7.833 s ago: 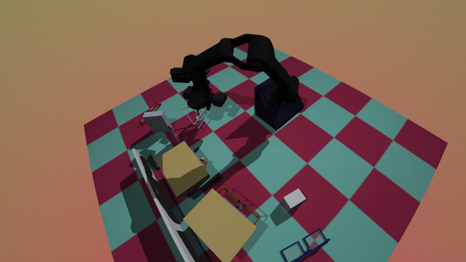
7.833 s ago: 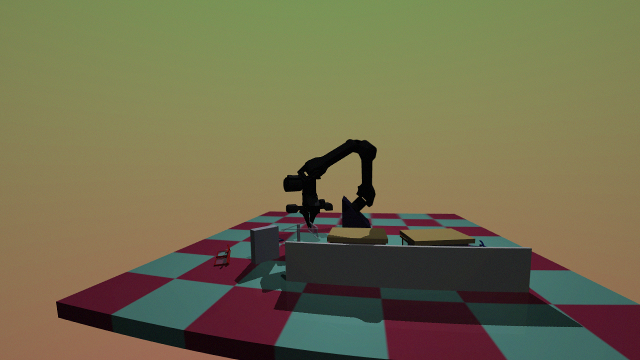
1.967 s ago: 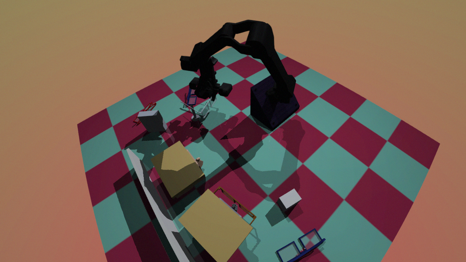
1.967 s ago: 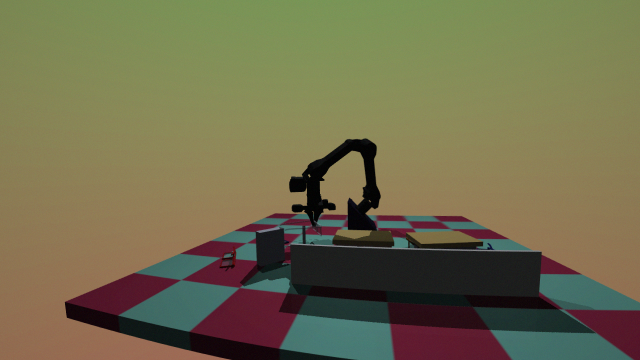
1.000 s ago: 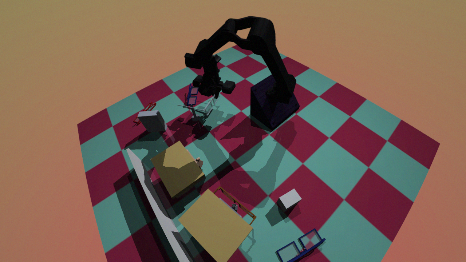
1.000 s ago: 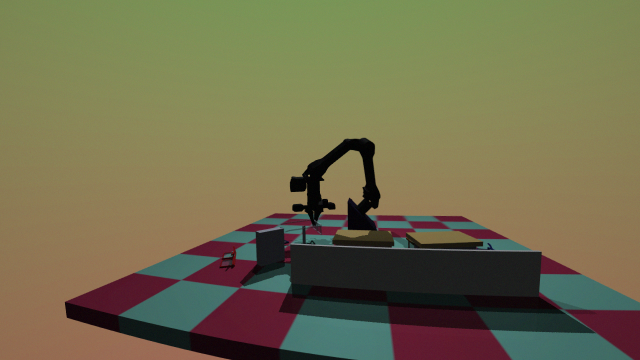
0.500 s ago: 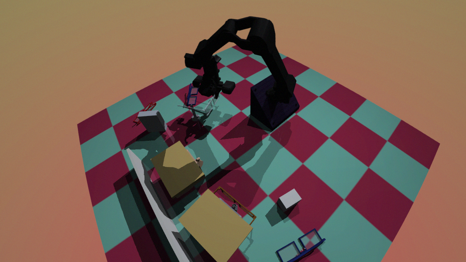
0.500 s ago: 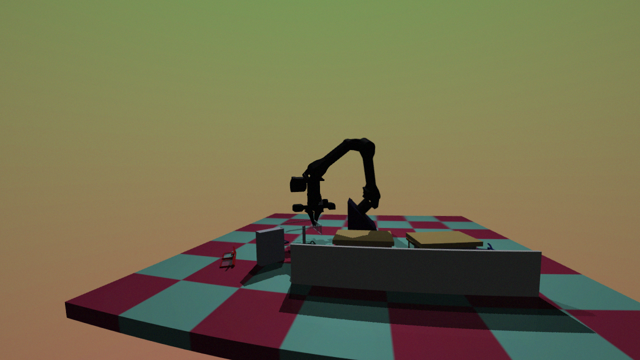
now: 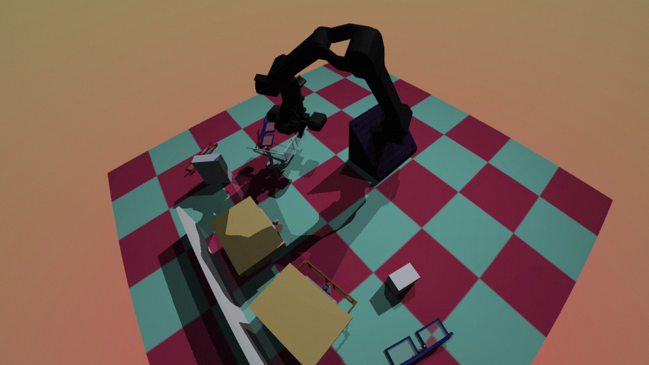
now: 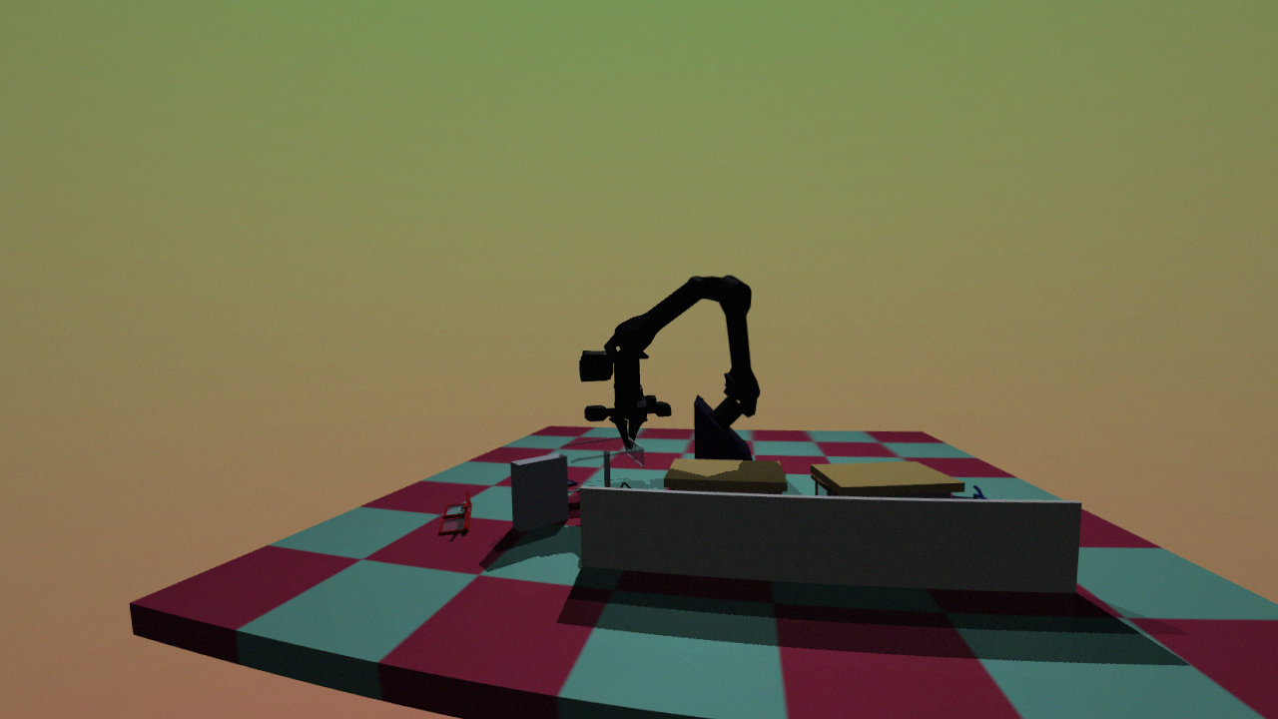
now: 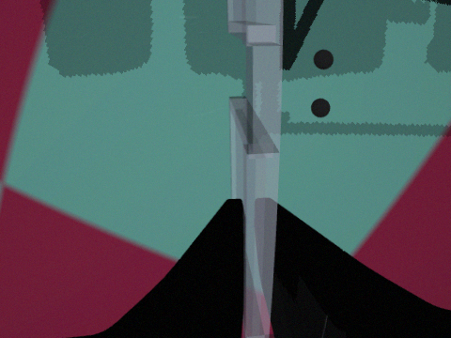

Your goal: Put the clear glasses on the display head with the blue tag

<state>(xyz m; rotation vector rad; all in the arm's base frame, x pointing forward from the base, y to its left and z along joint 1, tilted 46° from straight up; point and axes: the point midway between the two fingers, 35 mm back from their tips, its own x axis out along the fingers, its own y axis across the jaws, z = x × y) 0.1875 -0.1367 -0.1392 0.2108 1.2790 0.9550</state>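
My gripper (image 9: pixel 297 132) is shut on the clear glasses (image 9: pixel 277 152) and holds them a little above the floor, left of the arm's dark base (image 9: pixel 381 140). In the wrist view the clear frame (image 11: pixel 257 131) runs straight up from between my black fingertips. In the exterior view the gripper (image 10: pixel 632 444) hangs behind the grey wall. Two tan slabs (image 9: pixel 247 233) (image 9: pixel 299 313) cover the display heads. Only a small skin-coloured part (image 9: pixel 277 224) shows beside the nearer slab. I see no blue tag in any view.
Blue glasses (image 9: pixel 266 132) stand just behind the gripper, with a thin stand (image 9: pixel 272 160) below. Red glasses (image 9: pixel 202 156) lie beside a grey block (image 9: pixel 211 168). A long grey wall (image 9: pixel 213 281) borders the slabs. Orange glasses (image 9: pixel 328 283), a grey box (image 9: pixel 402 277) and another blue pair (image 9: pixel 417 347) lie further off.
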